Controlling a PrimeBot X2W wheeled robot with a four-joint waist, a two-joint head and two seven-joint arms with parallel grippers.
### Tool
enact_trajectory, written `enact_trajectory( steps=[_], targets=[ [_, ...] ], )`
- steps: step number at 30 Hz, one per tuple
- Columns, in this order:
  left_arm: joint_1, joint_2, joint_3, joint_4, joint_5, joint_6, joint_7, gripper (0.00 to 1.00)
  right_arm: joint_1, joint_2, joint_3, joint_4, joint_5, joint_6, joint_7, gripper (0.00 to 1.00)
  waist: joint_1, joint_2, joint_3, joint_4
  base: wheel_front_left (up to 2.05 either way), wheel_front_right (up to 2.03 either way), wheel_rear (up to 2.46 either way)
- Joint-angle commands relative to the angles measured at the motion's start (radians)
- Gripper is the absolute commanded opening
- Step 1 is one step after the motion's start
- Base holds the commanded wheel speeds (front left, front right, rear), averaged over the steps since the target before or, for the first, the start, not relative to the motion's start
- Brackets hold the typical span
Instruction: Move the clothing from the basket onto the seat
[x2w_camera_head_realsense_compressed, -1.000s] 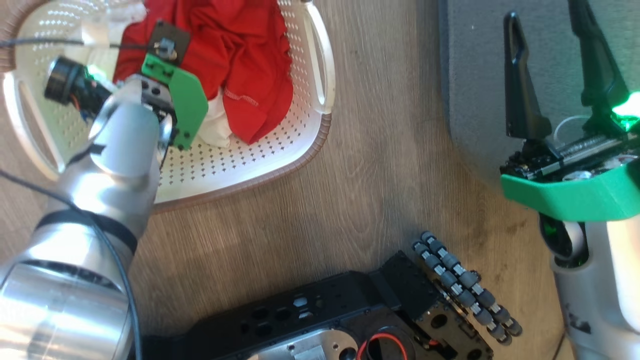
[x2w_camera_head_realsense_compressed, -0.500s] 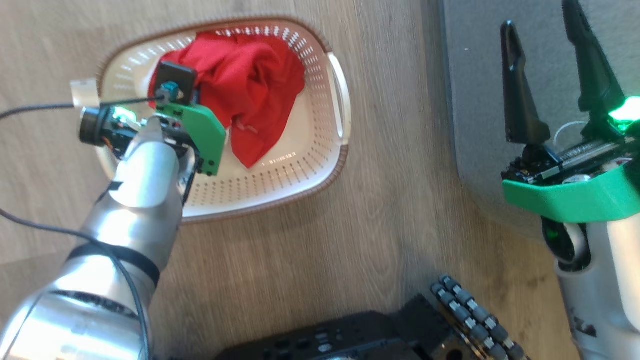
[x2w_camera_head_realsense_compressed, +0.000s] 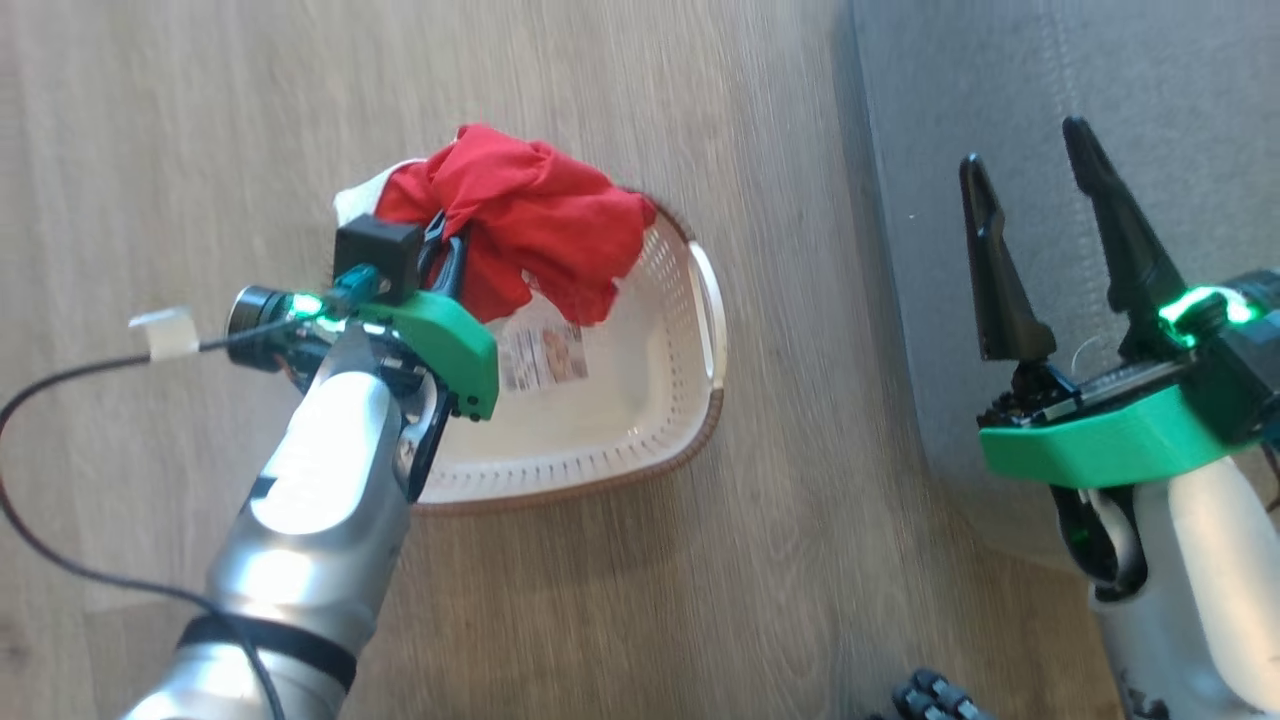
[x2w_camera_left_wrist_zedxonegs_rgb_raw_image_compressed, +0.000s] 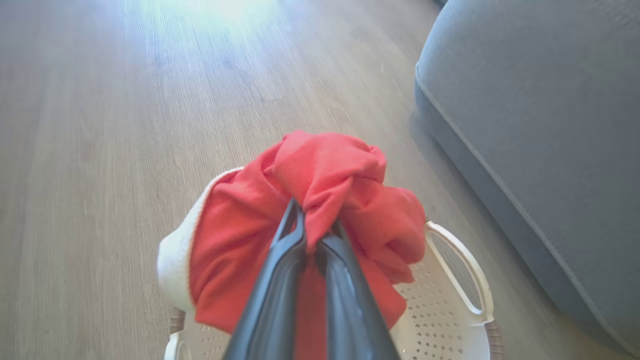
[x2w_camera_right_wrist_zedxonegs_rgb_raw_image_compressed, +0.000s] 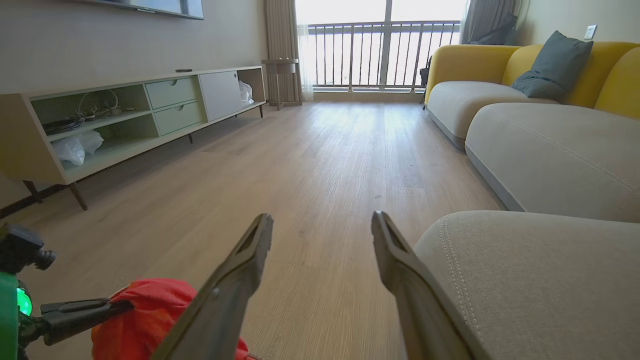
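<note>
The left hand (x2w_camera_left_wrist_zedxonegs_rgb_raw_image_compressed: 312, 220) grips the bunched red clothing (x2w_camera_left_wrist_zedxonegs_rgb_raw_image_compressed: 330, 170), holding it just above the basket (x2w_camera_left_wrist_zedxonegs_rgb_raw_image_compressed: 440, 320). The right hand (x2w_camera_head_realsense_compressed: 1022, 145) hovers open over the seat (x2w_camera_head_realsense_compressed: 1000, 80).

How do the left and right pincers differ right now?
The left pincer is shut on the red clothing; the right pincer stands wide open with nothing in it. The left pincer hangs above the basket, while the right pincer is by the grey seat's edge. Both have two long dark fingers on a green mount.
</note>
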Motion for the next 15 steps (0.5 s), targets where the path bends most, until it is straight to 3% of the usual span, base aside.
enact_trajectory(
  steps=[1, 15],
  targets=[
    [0.014, 0.016, 0.040, -0.060, 0.005, -0.002, -0.013, 0.00, 0.028, 0.005, 0.014, -0.024, 0.010, 0.000, -0.005, 1.00, 0.0000, -0.0001, -0.072, 0.025, 0.00, 0.00, 0.00],
    [0.239, 0.015, 0.157, -0.342, 0.009, -0.065, -0.013, 0.00, 0.107, 0.039, 0.049, 0.066, 0.008, 0.000, -0.005, 1.00, 0.0000, -0.0001, -0.318, 0.057, 0.00, 0.00, 0.00]
  ],
)
